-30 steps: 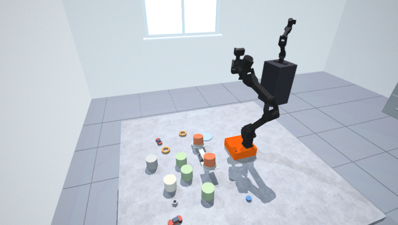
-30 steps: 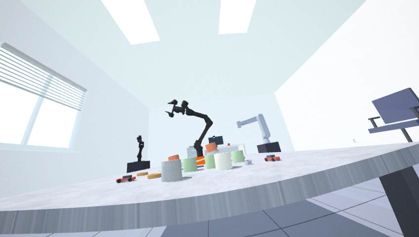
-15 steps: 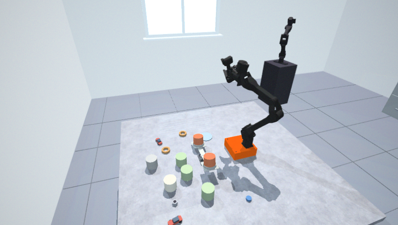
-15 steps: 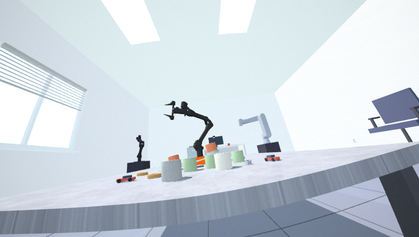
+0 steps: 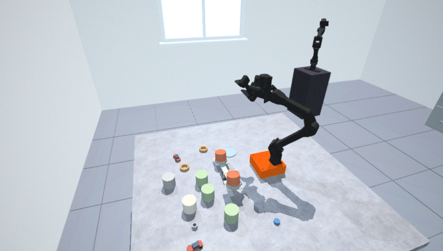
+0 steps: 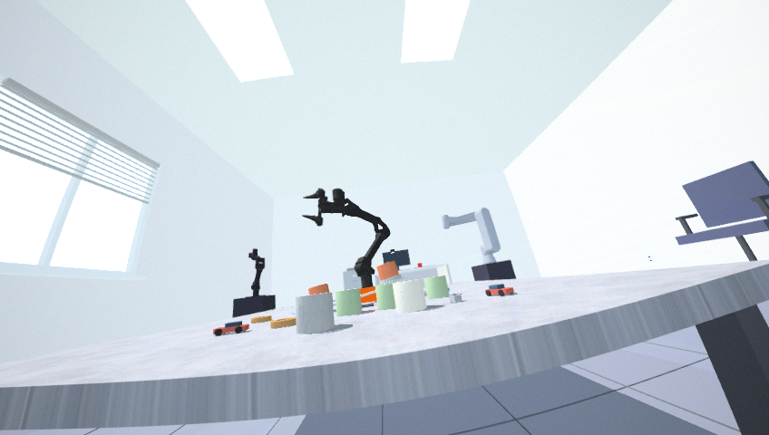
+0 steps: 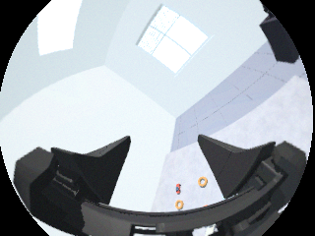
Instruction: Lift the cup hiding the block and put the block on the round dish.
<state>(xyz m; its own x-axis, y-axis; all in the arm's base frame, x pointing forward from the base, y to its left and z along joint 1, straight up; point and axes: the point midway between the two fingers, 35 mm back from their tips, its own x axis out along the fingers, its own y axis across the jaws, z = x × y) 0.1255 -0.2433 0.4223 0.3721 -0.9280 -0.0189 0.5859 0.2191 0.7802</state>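
Note:
Two identical orange cups stand on the ends of a small white balance (image 5: 224,169). The far cup (image 5: 220,155) (image 6: 318,289) sits lower, and the near cup (image 5: 233,178) (image 6: 387,270) sits higher, so the balance tilts down toward the far end. Both cups lean with it. No block shows; what is under the cups is hidden. The pale blue round dish (image 5: 231,152) lies flat just behind and right of the far cup, with nothing seen on it. My gripper (image 5: 239,86) (image 6: 304,207) (image 7: 164,139) is open and empty, high above the table, pointing roughly level, well away from both cups.
Green cylinders (image 5: 201,178) (image 5: 207,192) (image 5: 231,213), a cream cylinder (image 5: 189,204) and a grey cylinder (image 5: 168,181) stand left and in front of the balance. Orange rings (image 5: 203,148) (image 5: 184,167), toy cars (image 5: 176,157) (image 5: 195,246) and a blue disc (image 5: 276,221) lie around.

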